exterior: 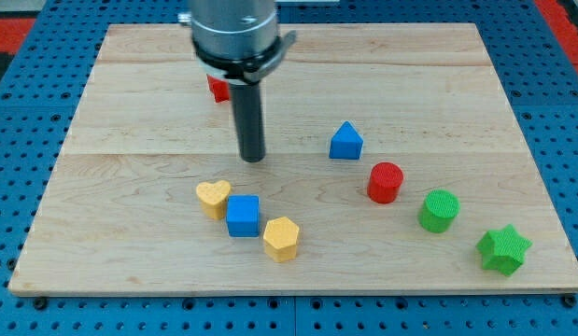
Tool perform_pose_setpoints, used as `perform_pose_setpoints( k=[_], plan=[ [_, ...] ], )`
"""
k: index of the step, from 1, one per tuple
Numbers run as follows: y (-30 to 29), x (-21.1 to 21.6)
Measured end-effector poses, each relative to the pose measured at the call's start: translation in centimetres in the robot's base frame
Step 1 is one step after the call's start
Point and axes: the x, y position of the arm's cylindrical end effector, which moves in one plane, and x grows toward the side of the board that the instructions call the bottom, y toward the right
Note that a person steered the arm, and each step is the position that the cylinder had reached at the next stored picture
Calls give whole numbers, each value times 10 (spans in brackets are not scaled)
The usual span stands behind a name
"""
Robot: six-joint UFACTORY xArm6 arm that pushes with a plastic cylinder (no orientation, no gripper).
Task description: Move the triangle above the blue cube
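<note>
The pale wooden desk (429, 84) lies on a blue pegboard, its planks running across the view. My tip (253, 157) is the lower end of a straight dark rod that hangs from a grey cylindrical mount at the view's top; there are no jaws on this arm, only that rod.

The small blue triangle block (345, 142) stands right of centre, its point toward the view's top and its base flat on the wood. It reads as a solid, evenly coloured prism, a shade lighter on its slanted face than on its front. My tip sits to its left, apart from it with bare wood between them.

The blue cube block (243, 216) lies lower down, left of centre, below my tip. Just beside its upper left is a yellow heart-shaped block (213, 198), and at its lower right a yellow hexagonal block (281, 238); both look to be touching or nearly touching it.

Below and right of the triangle a red cylinder block (385, 182), a green cylinder block (439, 210) and a green star block (503, 249) run in a slanting line toward the view's bottom right. A red block (217, 89) of unclear shape peeks out behind the rod's mount.
</note>
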Motion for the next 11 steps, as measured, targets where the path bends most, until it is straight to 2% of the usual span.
perform_pose_setpoints(
  k=[1,2,3,4,5,7,9,10,11],
  plan=[
    [9,-37],
    [64,-92],
    [84,-106],
    [137,-104],
    [162,-105],
    [97,-4],
    [16,41],
    [43,11],
    [140,-29]
  ],
)
